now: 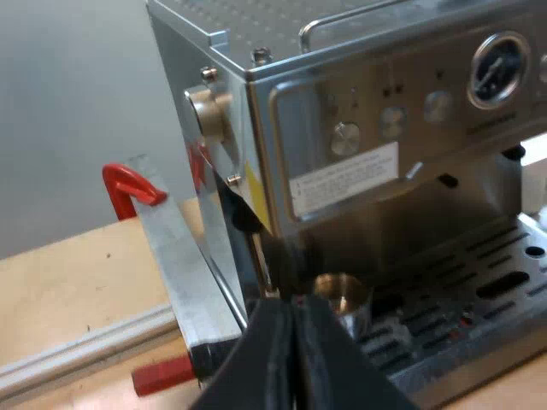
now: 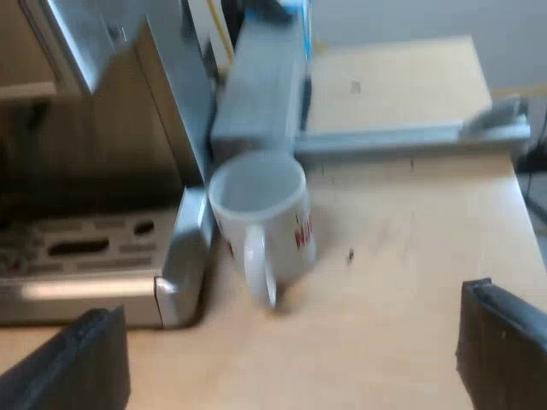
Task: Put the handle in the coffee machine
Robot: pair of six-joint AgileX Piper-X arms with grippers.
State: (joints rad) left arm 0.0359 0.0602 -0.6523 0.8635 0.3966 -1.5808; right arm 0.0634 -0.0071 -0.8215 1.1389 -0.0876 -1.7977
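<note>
The espresso machine [image 1: 385, 154] stands close ahead of my left gripper [image 1: 292, 309], its steel front with knobs and a round gauge [image 1: 500, 68] facing me. My left gripper's black fingers are pressed together, and the metal holder's round cup [image 1: 344, 297] sticks out just past their tips, low over the drip tray [image 1: 479, 299]. The holder's handle sticks out to the left of the fingers. My right gripper [image 2: 295, 359] is open over bare wood, its fingers [image 2: 81, 363] wide apart, with a white mug [image 2: 261, 213] just beyond them at the corner of the machine's base [image 2: 179, 273].
A thin steam wand [image 1: 256, 252] hangs at the machine's side. A tilted metal plate [image 1: 184, 273] with a red clamp [image 1: 128, 184] is fixed beside the machine. A metal rail [image 2: 410, 137] crosses the wooden table [image 2: 402, 256] behind the mug.
</note>
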